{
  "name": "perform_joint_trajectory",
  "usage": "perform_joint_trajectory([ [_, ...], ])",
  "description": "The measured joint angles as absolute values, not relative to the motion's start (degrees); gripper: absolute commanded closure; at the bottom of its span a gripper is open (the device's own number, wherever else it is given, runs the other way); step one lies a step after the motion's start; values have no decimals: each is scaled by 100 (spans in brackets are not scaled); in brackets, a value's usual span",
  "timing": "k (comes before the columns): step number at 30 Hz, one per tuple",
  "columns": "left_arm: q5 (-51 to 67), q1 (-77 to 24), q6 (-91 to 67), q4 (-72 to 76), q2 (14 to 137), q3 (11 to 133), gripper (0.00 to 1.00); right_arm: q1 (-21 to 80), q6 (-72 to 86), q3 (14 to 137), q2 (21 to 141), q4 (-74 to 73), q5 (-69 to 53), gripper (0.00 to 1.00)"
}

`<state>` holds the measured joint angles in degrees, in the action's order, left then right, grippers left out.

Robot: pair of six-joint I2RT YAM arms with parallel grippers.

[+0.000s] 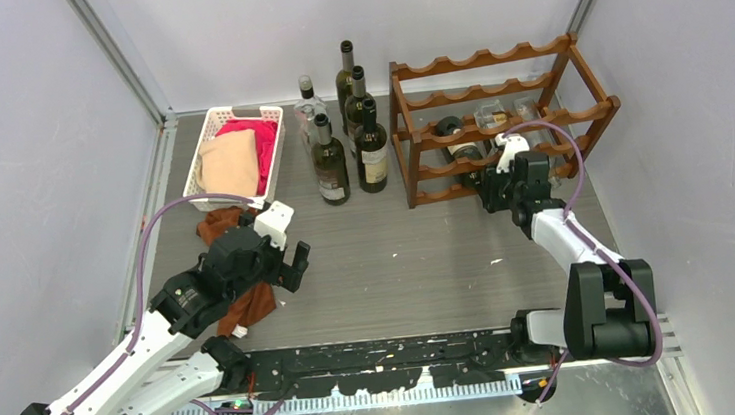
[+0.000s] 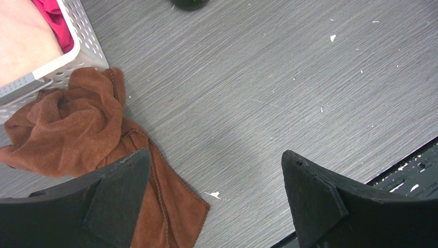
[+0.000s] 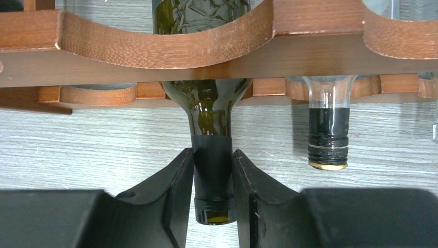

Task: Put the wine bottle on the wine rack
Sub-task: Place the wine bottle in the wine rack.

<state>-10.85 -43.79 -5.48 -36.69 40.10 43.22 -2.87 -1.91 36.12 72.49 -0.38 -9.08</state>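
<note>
Nearest, the black two-finger left gripper [image 2: 214, 160] hangs wide open, empty. The black right gripper [image 3: 213, 170] pinches the neck of the dark green glass wine bottle [image 3: 209, 111], which lies in the reddish-brown scalloped wooden wine rack [image 3: 155, 49]; seemingly only letting go remains

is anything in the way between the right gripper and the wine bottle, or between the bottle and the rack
Nothing visible. The right gripper has a finger against each side of the wine bottle neck, with nothing in between. The bottle already lies across the wine rack rails, apart from the clear bottle in the next slot.
</note>
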Motion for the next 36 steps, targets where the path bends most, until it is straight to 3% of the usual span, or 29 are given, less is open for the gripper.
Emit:
perform_joint_trajectory([
  [9,-1063,-4379,-548,-3671,4010,4324,4,-290,-344,3625,7168,-534,-884,51],
  [12,-1063,-4379,-548,-3669,3999,4324,4,-309,-395,3625,7194,-729,-814,51],
  [14,-1061,-4377,-548,-3669,3981,4324,4,-314,-401,3625,7216,-801,-788,55],
  [20,-1041,-4377,-548,-3669,3972,4322,4,-303,-397,3632,7266,-792,-823,85],
  [26,-1041,-4375,-545,-3669,3972,4322,4,-314,-397,3677,7371,-788,-950,93],
  [36,-1041,-4375,-545,-3669,3979,4324,4,-364,-161,3795,7579,-928,-1234,94],
])
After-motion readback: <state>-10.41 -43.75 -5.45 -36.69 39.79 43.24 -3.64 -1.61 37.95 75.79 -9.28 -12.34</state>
